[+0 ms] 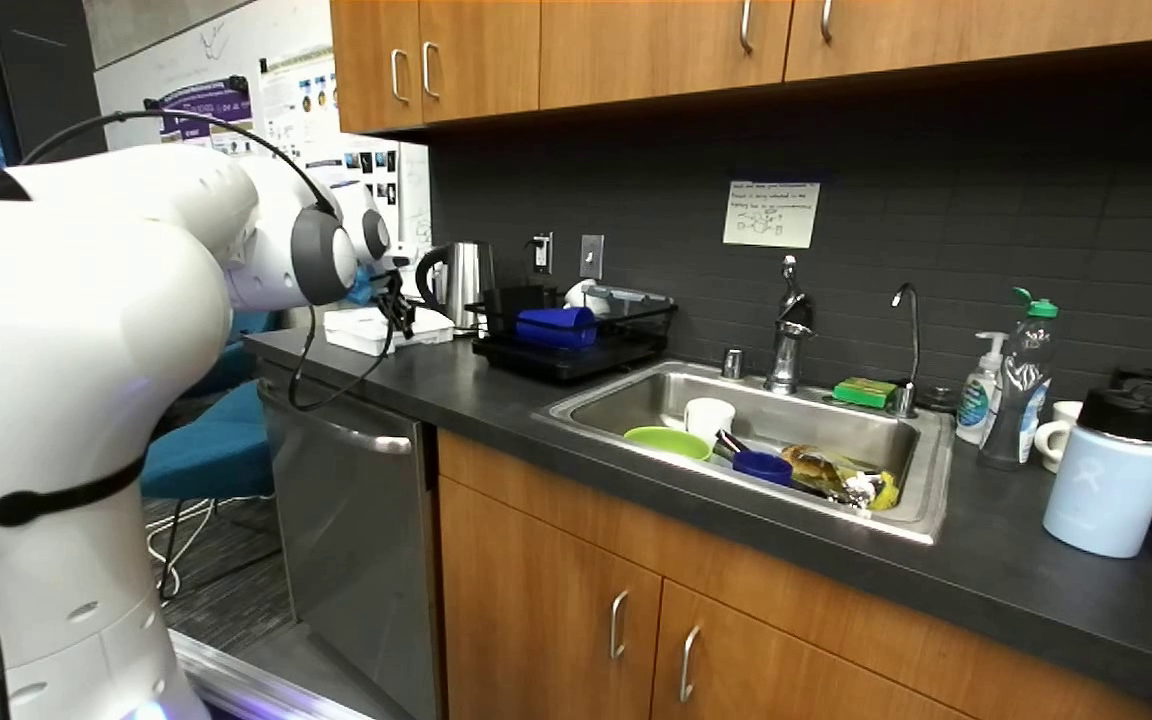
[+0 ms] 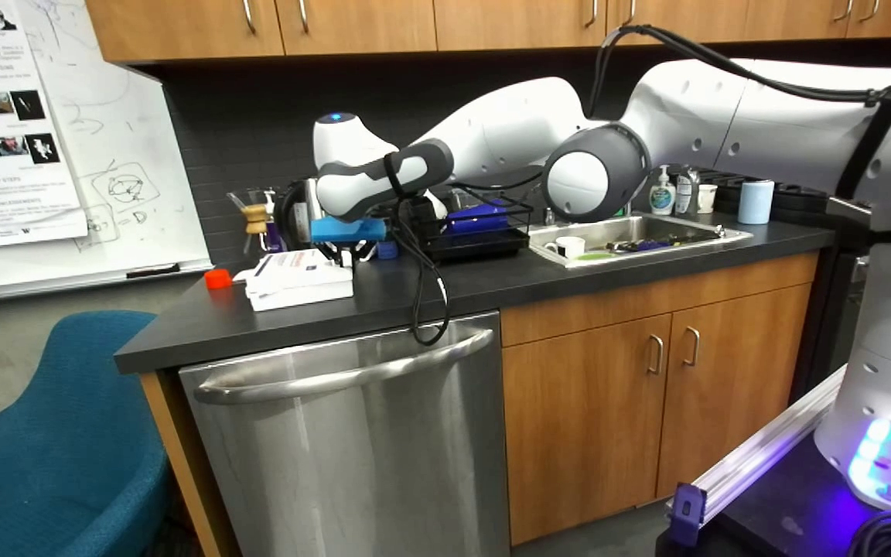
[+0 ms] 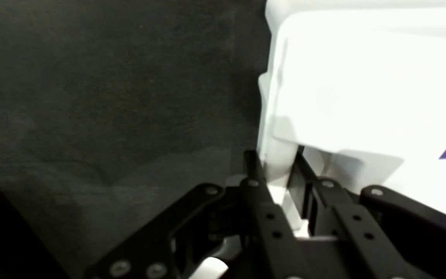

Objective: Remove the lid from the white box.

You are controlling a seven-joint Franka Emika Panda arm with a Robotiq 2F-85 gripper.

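The low white box (image 2: 298,295) sits on the dark counter near its left end; an exterior view also shows it (image 1: 356,335). Its rounded corner and pale rim (image 3: 362,4) fill the upper right of the wrist view. White sheets with purple and red print (image 3: 362,85) lie over its top, so I cannot clearly separate lid from box. My gripper (image 3: 275,170) is partly closed, with one finger outside the white edge and one inside it, under a sheet's corner. The edge lies between the fingertips; whether they press on it is unclear. The gripper shows in both exterior views (image 1: 402,315) (image 2: 346,254).
The black dish rack (image 2: 484,246) with blue items stands beside the box, and a steel kettle (image 1: 468,285) stands behind. A red cap (image 2: 218,278) lies at the counter's left end. A loose cable (image 2: 418,298) hangs from the arm over the counter's front edge. The sink (image 1: 576,425) lies farther right.
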